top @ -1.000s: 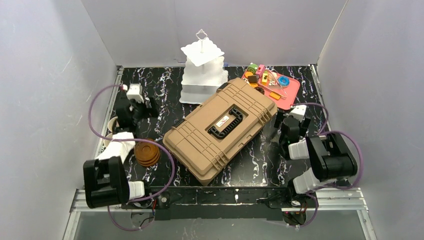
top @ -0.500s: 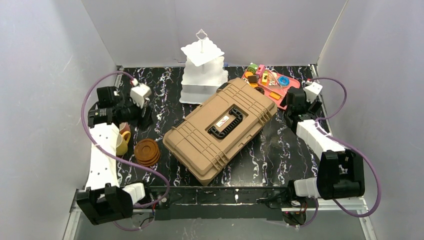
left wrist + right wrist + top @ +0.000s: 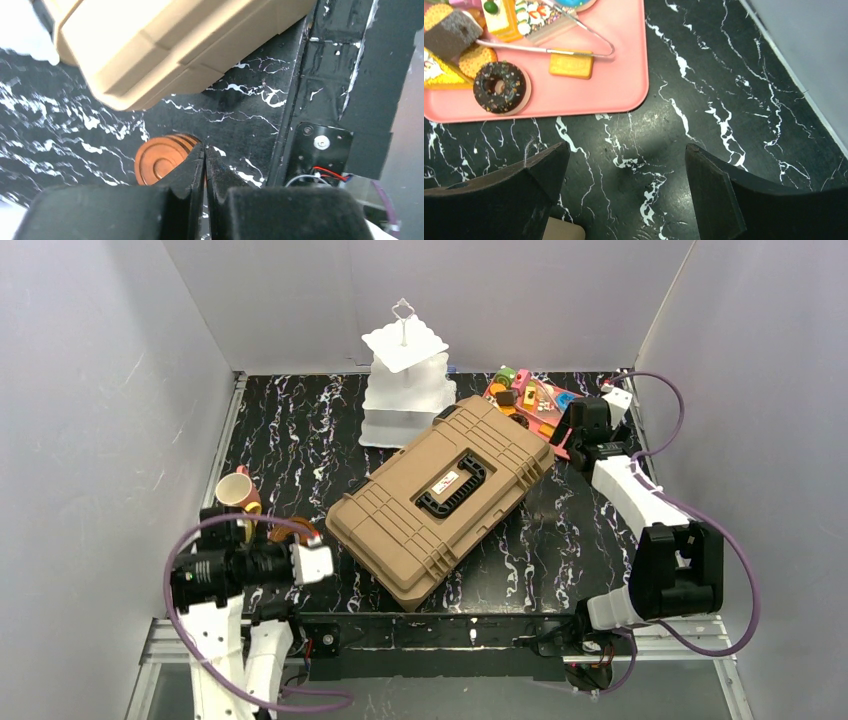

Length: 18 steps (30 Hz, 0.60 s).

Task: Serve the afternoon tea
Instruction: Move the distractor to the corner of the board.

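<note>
**Listing tea service and 2 claws**

Left claw (image 3: 205, 151) closed on nothing, just beside brown saucers (image 3: 159, 162). Right claw (image 3: 625, 150) open above surface (image 3: 724, 75), near pink tray (image 3: 619, 75) of toy pastries (image 3: 500, 87). 3-tier stand (image 3: 405, 390) behind tan case (image 3: 440, 495). Pink cup (image 3: 236, 490) left.

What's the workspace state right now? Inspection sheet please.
Surface: black marbled table.
Job's things: white tiered stand at rear, no pastries seen on it; cup at left; brown saucers stacked front-left; toy pastries on pink tray.
Clutter: tan case across the middle.
Hands: left hand shut, tips over the saucers' edge; right hand open above the table beside the tray.
Cables: purple cable looped off each arm.
Surroundings: pale walls on three sides.
</note>
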### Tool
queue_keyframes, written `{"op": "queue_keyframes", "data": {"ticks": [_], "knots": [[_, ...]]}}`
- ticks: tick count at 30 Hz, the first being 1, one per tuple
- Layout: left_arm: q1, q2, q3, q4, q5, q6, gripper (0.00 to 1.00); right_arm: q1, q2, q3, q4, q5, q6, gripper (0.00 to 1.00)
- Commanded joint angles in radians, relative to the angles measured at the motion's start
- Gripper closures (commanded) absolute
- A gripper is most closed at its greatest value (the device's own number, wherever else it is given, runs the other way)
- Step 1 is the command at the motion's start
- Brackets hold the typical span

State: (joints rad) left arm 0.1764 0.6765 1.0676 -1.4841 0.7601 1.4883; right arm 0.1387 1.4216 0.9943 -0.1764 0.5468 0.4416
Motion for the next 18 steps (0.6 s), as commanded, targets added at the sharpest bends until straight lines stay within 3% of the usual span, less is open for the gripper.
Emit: {"op": "queue_keyframes", "data": {"ticks": [1,6,10,16,18], "knots": [[-0.033,-0.094,-0.113,-0.196,0.111,0.279,0.97,-0.004,0.023,0.061,-0.033,-0.067,0.002,0.07],[-0.036,-0.012,-0.153,-0.181,0.198,0.466,0.80,-0.003,0.031,0.073,-0.037,-0.093,0.003,0.08],[-0.076,0.155,-0.094,-0.043,0.278,0.347,0.67,0.006,0.052,0.093,-0.045,-0.120,0.000,0.08],[-0.213,0.341,-0.025,-0.027,0.283,0.262,0.61,0.034,0.087,0.126,-0.062,-0.153,-0.010,0.10],[-0.252,0.350,-0.042,0.092,0.274,0.141,0.59,0.046,0.091,0.130,-0.069,-0.159,-0.016,0.11]]}}
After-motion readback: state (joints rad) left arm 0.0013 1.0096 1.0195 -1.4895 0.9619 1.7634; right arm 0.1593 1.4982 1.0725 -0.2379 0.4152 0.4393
